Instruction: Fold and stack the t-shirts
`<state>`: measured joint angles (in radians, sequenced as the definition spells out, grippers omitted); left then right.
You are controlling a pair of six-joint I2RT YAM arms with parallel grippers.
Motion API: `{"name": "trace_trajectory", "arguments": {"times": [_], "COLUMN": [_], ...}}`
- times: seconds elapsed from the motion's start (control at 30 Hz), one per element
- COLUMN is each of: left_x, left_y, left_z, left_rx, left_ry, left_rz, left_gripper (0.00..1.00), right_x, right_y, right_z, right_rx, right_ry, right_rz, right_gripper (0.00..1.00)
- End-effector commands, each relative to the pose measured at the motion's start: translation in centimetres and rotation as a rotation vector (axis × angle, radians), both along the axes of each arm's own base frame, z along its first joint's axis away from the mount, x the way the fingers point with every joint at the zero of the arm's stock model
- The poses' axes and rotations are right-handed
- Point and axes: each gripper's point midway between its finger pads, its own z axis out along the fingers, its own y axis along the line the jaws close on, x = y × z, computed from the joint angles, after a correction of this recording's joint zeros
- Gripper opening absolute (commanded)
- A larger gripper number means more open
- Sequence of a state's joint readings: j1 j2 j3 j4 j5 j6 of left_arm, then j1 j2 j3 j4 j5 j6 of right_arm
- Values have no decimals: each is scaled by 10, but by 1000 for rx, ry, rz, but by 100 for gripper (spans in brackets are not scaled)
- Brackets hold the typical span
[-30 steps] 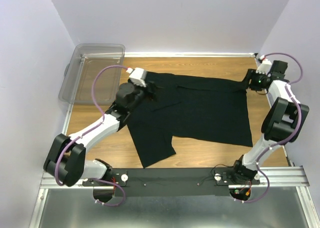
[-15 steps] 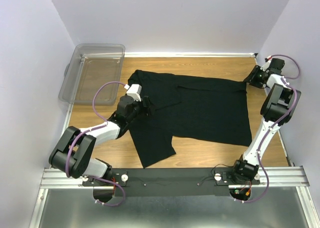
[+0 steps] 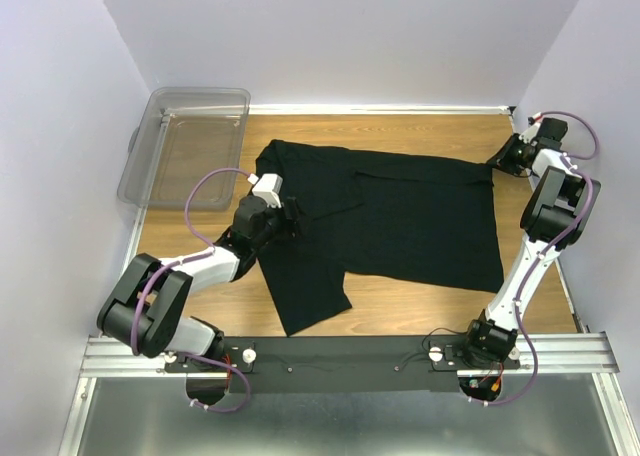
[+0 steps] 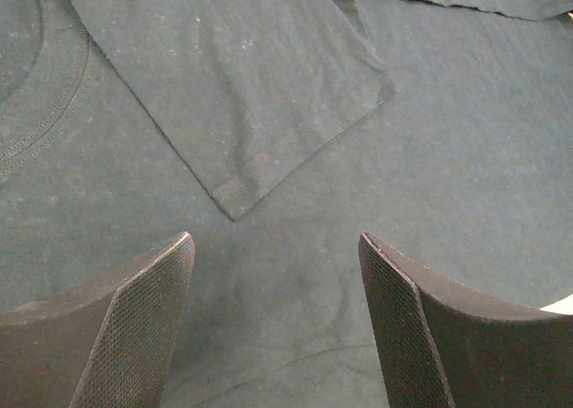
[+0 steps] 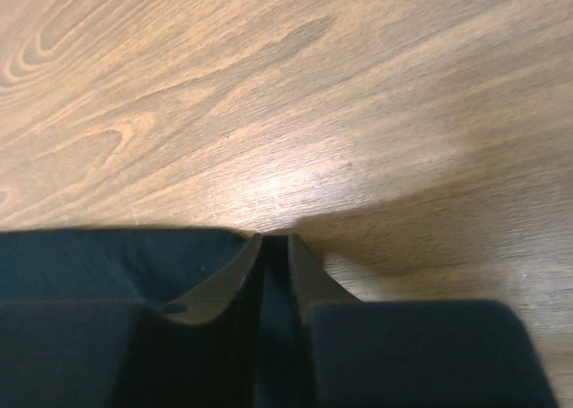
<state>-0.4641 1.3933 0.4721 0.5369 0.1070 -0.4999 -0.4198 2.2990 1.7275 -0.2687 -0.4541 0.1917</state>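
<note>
The black t-shirt (image 3: 420, 216) is lying spread flat on the wooden worktop (image 3: 400, 131), just right of the clear bin (image 3: 185, 146). The left gripper (image 4: 277, 318) is hanging over the shirt's bin-side part, jaws standing wide apart and gripping nothing, with a folded-in sleeve (image 4: 242, 95) showing between them. The right gripper (image 5: 273, 247) is sitting at the shirt corner farthest from the bin, jaws pinching nearly together on the cloth's edge.

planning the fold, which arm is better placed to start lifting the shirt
Right, probably: the right gripper pinches the t-shirt at its far corner; the left gripper hangs open over flat cloth.
</note>
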Motion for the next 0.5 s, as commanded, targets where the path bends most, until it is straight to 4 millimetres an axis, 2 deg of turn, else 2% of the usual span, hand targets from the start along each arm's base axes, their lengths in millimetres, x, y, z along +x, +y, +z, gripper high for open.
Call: {"name": "trace_trajectory", "arguments": {"times": [0.0,0.07,0.17,0.2,0.3,0.47], "left_x": [-1,-2,-2,-2,-1,1], "left_y": [0,0,1,2,6,8], "left_z": [11,12,15,16,18,17], "left_rx": [-33,-33,-36,-34,-25,-20], "left_ry": [-31,-31,-34,-35,-42,-36], "left_rz": [-4,-2,5,9,27,45], "left_gripper": [82,81,81,81,81,81], "right_x": [-2,3,12,17,24,42], "right_y": [6,0,-17,-23,-31,-42], "right_z": [2,6,7,12,11,24], "right_rx": [34,6,-65,-87,-120,-168], "right_ry": [-5,-15,-20,-36,-45,-114], "right_rz": [20,12,-32,-45,-53,-61], "right_gripper": [10,1,1,1,1,1]}}
